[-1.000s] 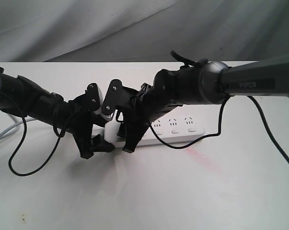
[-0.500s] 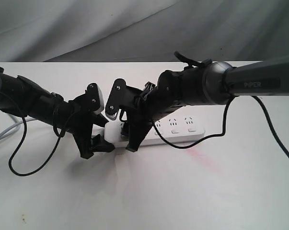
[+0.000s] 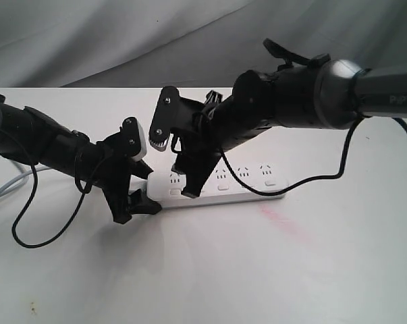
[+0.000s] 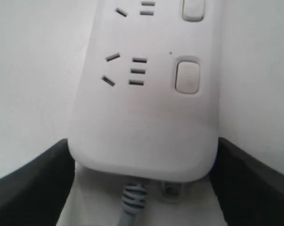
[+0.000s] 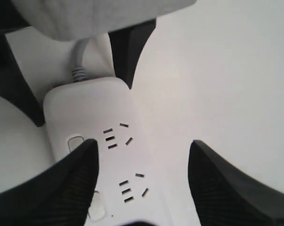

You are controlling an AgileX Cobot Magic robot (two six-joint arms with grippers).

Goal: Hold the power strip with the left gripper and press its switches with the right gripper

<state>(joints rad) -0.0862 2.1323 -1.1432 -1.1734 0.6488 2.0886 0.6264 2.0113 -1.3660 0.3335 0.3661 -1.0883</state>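
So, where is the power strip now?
In the exterior view the power strip lies flat on the white table near the centre, its cord end in the left gripper's jaws, the open right gripper above it.

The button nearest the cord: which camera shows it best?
The left wrist view: the button is close, sharp and uncovered. The right wrist view shows it smaller, beside a black finger. The exterior view leaves it too tiny to make out.

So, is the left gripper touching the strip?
Touching. In the left wrist view both fingers of the left gripper butt against the strip's sides, no gap showing.
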